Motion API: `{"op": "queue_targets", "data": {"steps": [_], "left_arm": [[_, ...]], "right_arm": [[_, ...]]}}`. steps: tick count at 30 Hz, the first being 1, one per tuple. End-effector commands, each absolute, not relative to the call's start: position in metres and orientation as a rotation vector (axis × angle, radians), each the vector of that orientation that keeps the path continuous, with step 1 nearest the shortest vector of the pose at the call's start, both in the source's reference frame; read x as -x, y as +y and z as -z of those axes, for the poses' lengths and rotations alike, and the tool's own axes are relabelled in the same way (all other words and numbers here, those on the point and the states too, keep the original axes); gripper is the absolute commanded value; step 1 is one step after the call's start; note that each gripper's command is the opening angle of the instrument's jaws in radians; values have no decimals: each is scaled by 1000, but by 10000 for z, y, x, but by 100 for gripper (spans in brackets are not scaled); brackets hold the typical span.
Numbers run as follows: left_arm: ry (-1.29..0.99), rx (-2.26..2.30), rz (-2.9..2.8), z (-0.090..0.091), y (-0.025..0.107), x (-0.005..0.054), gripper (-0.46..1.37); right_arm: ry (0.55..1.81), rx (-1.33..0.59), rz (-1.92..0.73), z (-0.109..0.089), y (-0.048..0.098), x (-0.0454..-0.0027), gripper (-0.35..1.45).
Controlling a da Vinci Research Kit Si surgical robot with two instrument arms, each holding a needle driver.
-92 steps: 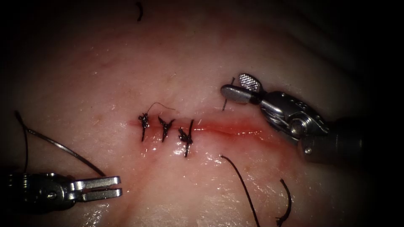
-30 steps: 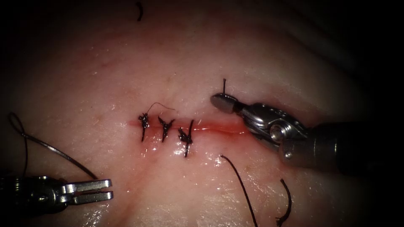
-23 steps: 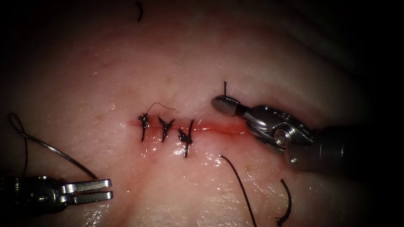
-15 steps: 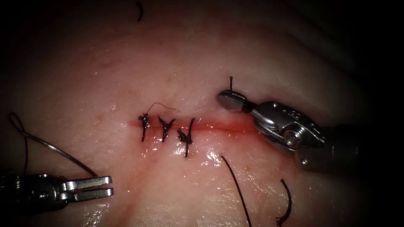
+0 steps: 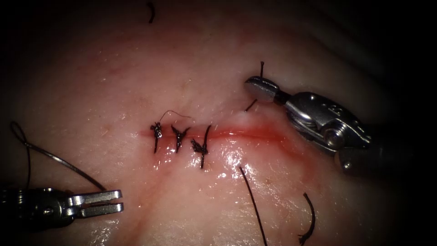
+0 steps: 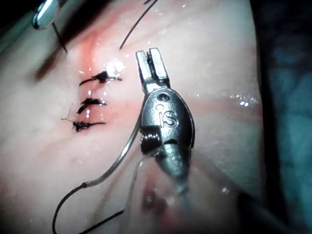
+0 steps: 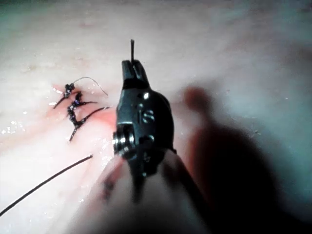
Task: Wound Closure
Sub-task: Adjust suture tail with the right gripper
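The cut (image 5: 255, 135) runs across the tissue (image 5: 136, 77), with three knotted stitches (image 5: 179, 136) along its left part. My right tool (image 5: 261, 86) sits to the right of the stitches on the cut's far side. It is shut on the thread (image 5: 250, 105) a little way from where it leaves the tissue, and a short tail sticks up past the jaws (image 7: 131, 66). The thread's long part (image 5: 252, 200) enters on the cut's near side. The curved needle (image 5: 63, 161) is at far left, held by my left tool (image 5: 119, 202). That tool's jaws stand slightly parted and hold the needle near their base.
The tissue lifts in a small tent (image 5: 243, 117) under the pulled thread. Red fluid lines the unstitched right part of the cut. A cut end of thread (image 5: 312, 218) lies at the lower right and another (image 5: 150, 11) at the top. The needle's thread loops (image 5: 16, 130) at far left.
My right tool closed on the thread's short end, then rose up and to the right with it. The thread came further out and tented the tissue. The left tool stayed still.
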State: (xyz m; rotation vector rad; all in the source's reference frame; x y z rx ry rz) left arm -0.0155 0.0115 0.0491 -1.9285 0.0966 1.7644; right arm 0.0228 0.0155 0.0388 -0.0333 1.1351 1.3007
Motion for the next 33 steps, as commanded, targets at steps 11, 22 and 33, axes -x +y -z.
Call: {"op": "queue_targets", "data": {"steps": [11,22,33], "left_arm": [[119,1927,-1779,-493,115,155,-35],[126,1928,-1783,-493,114,155,-35],[125,1929,-1784,-492,113,153,-35]], "right_arm": [[1132,36,-1310,-381,162,-229,-35],[1131,34,-1310,-378,161,-229,-35],[1139,50,-1258,-379,160,-228,107]]}}
